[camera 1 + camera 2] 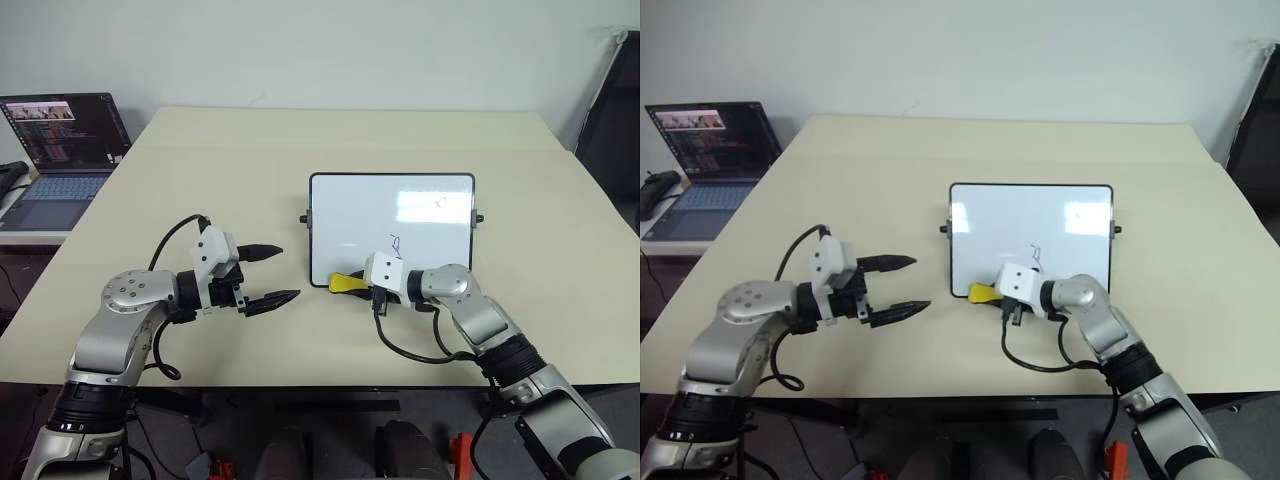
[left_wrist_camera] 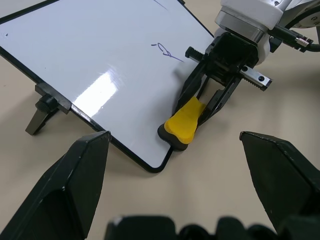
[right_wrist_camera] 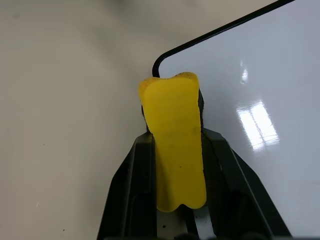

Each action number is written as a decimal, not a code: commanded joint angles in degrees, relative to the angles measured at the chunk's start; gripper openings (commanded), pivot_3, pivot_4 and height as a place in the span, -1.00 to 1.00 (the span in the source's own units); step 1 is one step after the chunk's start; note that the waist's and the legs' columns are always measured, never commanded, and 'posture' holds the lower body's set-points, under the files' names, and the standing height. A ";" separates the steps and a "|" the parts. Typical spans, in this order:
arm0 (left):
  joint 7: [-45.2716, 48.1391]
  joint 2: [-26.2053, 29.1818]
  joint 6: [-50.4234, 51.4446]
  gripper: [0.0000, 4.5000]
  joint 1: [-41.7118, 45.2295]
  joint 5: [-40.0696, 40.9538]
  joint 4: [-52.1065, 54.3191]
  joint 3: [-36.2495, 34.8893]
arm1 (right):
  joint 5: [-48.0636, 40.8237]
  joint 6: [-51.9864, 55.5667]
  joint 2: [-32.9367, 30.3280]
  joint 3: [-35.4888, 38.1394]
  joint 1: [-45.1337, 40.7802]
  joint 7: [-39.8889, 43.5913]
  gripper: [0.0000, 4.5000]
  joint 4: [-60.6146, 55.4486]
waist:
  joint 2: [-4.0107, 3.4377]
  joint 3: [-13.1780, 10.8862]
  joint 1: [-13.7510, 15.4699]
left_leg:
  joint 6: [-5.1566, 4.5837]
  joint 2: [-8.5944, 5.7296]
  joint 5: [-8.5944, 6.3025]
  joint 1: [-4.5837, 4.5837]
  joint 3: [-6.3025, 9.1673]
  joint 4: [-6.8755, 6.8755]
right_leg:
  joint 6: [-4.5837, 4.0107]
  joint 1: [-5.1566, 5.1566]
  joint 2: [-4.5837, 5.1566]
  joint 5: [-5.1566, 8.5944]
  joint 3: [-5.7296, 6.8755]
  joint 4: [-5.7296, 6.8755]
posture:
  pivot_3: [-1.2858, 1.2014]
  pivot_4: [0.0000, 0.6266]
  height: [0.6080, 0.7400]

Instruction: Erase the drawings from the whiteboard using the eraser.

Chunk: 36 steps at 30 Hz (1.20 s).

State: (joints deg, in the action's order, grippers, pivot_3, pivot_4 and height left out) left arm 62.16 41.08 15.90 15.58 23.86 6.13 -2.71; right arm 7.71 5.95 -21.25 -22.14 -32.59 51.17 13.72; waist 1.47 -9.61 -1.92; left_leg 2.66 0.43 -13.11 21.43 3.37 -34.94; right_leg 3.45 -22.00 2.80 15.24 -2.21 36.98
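The whiteboard (image 1: pixel 360 215) stands propped at a tilt on the tan table, right of centre. Two small blue drawings show on it: one scribble (image 1: pixel 396 242) near its front edge and a fainter one (image 1: pixel 441 202) toward its far right. My right gripper (image 1: pixel 360 286) is shut on the yellow eraser (image 1: pixel 345 284), whose dark underside rests at the board's near left corner (image 2: pixel 165 157). The eraser (image 3: pixel 175 135) sticks out past the fingers. My left gripper (image 1: pixel 288 272) stands open over bare table just left of the board, holding nothing.
An open laptop (image 1: pixel 60 150) sits on a lower side table at the far left. A dark panel (image 1: pixel 615 110) stands at the right edge. The table's front edge (image 1: pixel 300 385) runs close under both arms.
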 commanded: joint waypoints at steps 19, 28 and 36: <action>-2.00 -1.18 2.11 1.00 3.65 3.52 2.85 -1.73 | -10.93 10.29 -5.13 9.21 -3.02 1.42 -0.62 -12.46 | 0.25 -0.66 0.15 | 0.02 0.05 0.01 0.62 -0.04 -0.10 | -0.21 -0.53 -0.11 -0.26 -0.05 -0.03 | 0.03 -0.52 1.00; -3.04 -1.05 2.96 1.00 4.75 3.65 3.47 -1.39 | -18.76 18.50 -10.62 17.88 -3.20 2.93 -0.62 -17.72 | 0.23 -0.70 0.09 | 0.11 0.11 -0.06 1.52 -0.02 -0.08 | -0.41 -1.47 -0.48 -0.33 0.00 0.03 | 0.03 -0.52 1.00; -2.54 -1.10 4.12 1.00 6.38 4.05 4.12 -0.85 | -21.83 19.56 -13.88 21.62 -0.82 2.57 -0.62 -19.18 | 0.24 -0.71 0.06 | 0.11 0.16 -0.06 1.49 -0.06 -0.15 | -0.50 -1.46 -0.58 -0.38 -0.04 0.08 | 0.03 -0.52 1.00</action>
State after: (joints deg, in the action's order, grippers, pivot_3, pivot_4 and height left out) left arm 59.42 39.81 19.92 21.00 26.79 8.05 -2.80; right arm -12.60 25.40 -34.10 -3.00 -32.94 53.75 -2.42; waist 1.71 -10.32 -1.86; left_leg 2.77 0.59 -13.17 22.92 3.30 -35.09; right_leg 2.95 -23.47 2.21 14.85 -2.27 37.07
